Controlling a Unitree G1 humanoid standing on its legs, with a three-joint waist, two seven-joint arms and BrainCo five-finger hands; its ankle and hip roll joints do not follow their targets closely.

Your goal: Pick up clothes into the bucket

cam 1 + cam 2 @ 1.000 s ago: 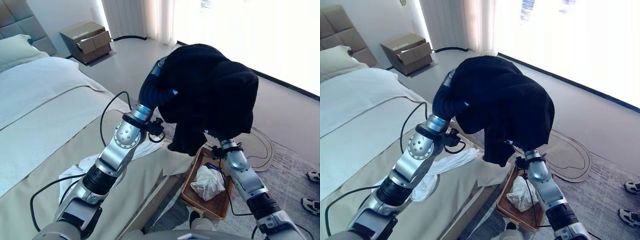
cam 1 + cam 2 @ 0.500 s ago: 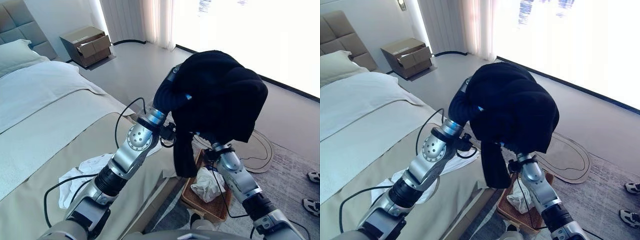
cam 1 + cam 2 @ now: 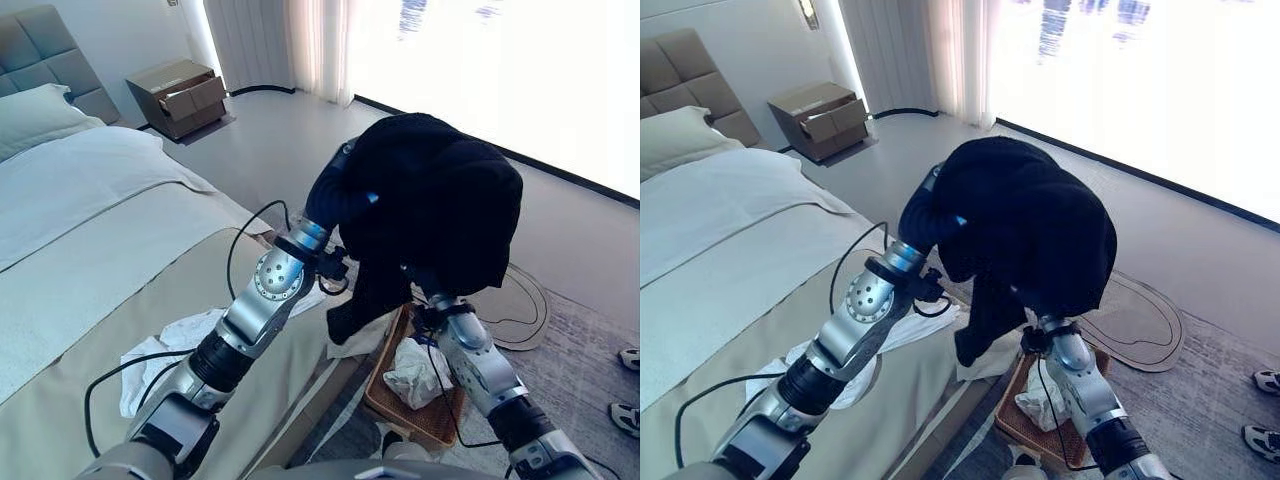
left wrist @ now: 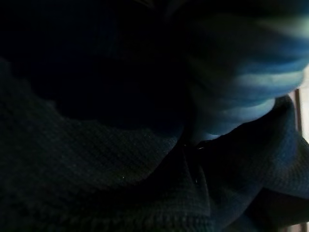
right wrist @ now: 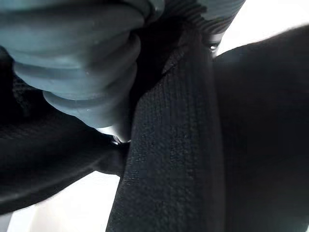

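White cloth [image 3: 165, 345] lies near bed [image 3: 90, 260] edge. Basket [image 3: 395, 405] on floor beside bed, w/ crumpled white garment [image 3: 418, 372] inside. Above basket: black sweater [image 3: 440, 205] draped over both hands, one end hanging down. Left hand [image 4: 251, 72] & right hand [image 5: 82, 72]: fingers buried in fabric, grip state cannot be determined. Nightstand [image 3: 185, 95] at far wall.

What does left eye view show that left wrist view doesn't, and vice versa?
Left eye view alone: the bed, a white cloth on it, the nightstand, and the wicker basket on the floor with a white garment inside. Left wrist view alone: the knit weave up close and the ribbed cover of the left hand pressed against it. Both: the black garment draped over the hands.
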